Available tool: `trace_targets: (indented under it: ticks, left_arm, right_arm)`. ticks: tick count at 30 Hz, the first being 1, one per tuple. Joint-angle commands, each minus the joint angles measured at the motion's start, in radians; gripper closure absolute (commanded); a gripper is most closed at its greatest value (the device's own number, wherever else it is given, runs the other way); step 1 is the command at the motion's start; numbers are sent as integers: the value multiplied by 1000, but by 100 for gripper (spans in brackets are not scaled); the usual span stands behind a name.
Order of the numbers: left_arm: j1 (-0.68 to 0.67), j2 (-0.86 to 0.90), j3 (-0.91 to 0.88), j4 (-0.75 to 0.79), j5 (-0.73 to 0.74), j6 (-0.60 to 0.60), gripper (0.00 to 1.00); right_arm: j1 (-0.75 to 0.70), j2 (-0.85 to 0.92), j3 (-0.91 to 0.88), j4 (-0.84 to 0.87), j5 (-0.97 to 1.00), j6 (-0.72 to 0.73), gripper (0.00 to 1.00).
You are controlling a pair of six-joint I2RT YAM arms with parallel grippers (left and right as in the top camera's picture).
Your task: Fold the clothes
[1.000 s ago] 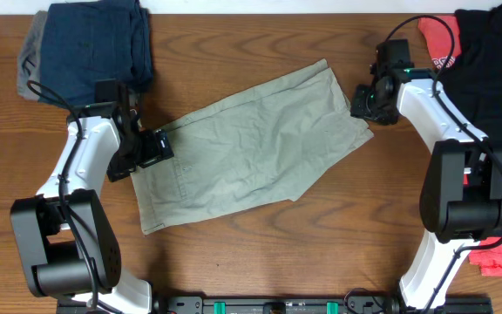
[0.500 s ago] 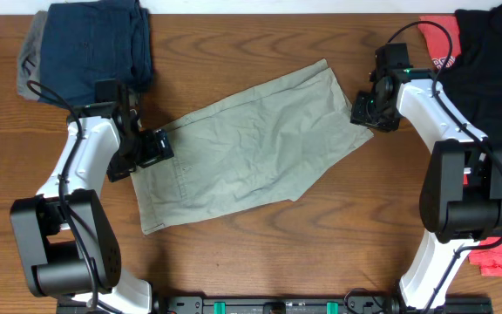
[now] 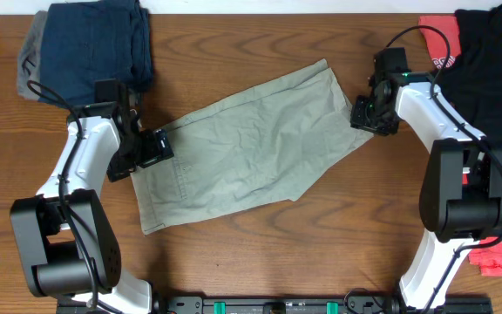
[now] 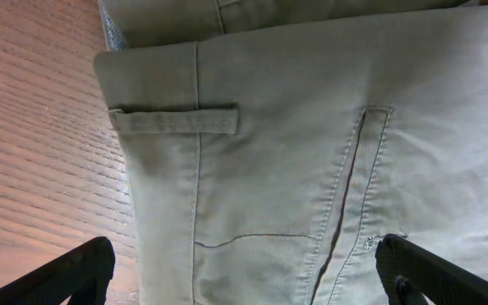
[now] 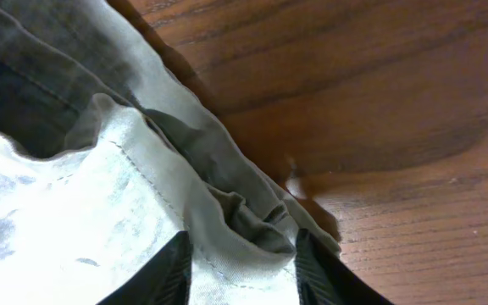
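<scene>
Your right pincer [image 5: 242,258] is closing around the bunched leg hem of the shorts [image 3: 251,148], which lie flat, wrinkled and pale khaki, slantwise on the middle of the table [image 3: 338,253]. Your left pincer [image 4: 244,275] hangs wide open over their waistband, near the belt loop [image 4: 174,121].

The shorts [image 3: 251,148] are showing matt, wrinkled cloth (seams stitched). The table [image 3: 260,262] is showing grained, faintly glossy wood.
</scene>
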State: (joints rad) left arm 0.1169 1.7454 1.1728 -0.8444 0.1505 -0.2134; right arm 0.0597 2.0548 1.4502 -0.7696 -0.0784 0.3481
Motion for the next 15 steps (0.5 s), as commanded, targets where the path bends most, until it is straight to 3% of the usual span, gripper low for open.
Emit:
trace_targets:
  ticks: [1, 3, 8, 15]
  left_arm:
    - [2, 0, -3, -3, -1, -10, 0]
    - [2, 0, -3, -3, -1, -10, 0]
    - [2, 0, -3, -3, -1, -10, 0]
    - [2, 0, -3, -3, -1, -10, 0]
  right_arm:
    - [19, 6, -7, -5, -1, -5, 66]
    - [20, 6, -12, -5, -1, -5, 72]
    - [20, 6, -12, -1, 4, -5, 96]
    - [0, -1, 3, -37, 19, -5, 99]
